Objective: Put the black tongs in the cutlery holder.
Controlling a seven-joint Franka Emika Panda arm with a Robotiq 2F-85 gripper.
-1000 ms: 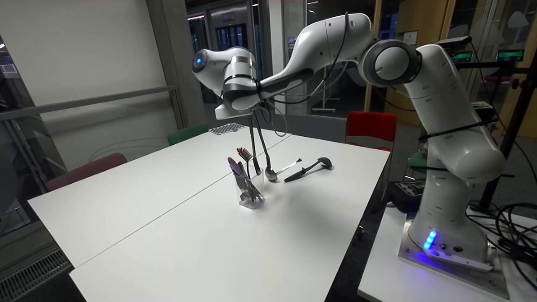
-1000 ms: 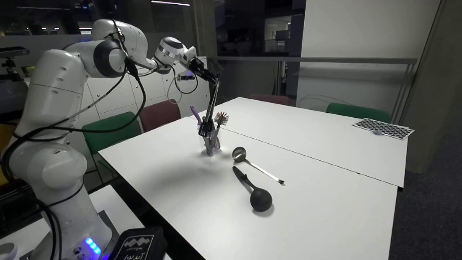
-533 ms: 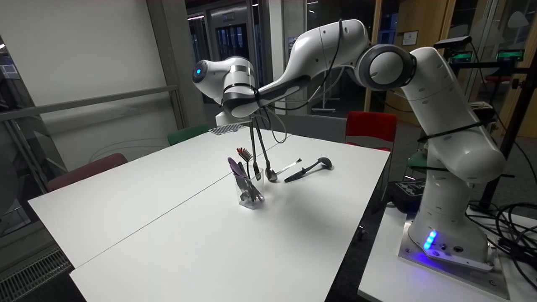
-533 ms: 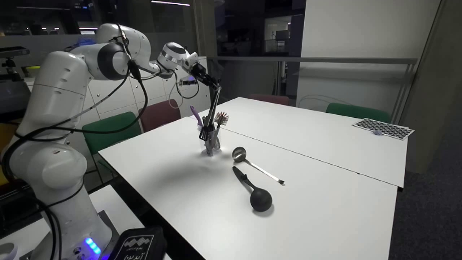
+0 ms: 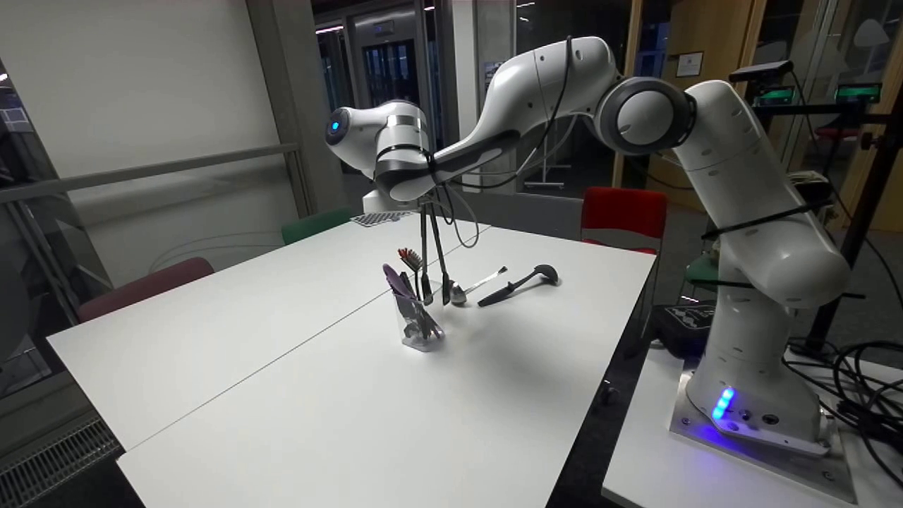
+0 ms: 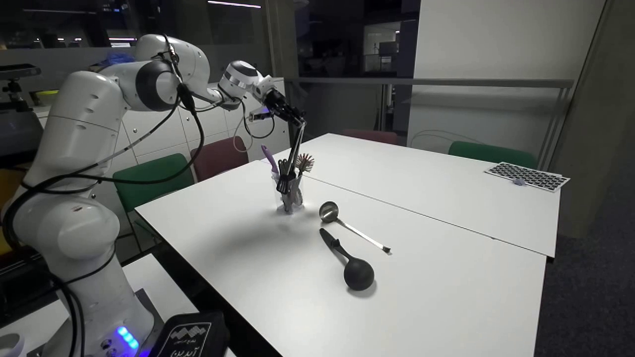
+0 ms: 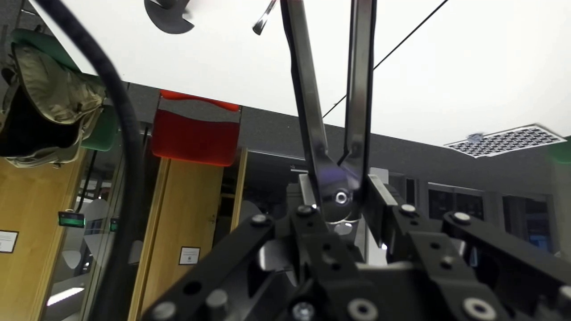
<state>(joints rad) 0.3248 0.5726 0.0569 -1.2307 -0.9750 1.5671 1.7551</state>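
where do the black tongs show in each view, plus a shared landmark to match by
In an exterior view: black tongs just left of centre, tips down.
In an exterior view: black tongs just left of centre, tips overlapping the cutlery holder.
Wrist view: black tongs just right of centre, running off the top edge.
Shared landmark, in all three: black-and-white patterned board.

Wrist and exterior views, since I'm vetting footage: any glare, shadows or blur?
Wrist view: bright glints on the tongs, tabletop washed out, nearby cable blurred; in an exterior view: a soft shadow beside the black ladle, a highlight in the metal ladle's bowl.
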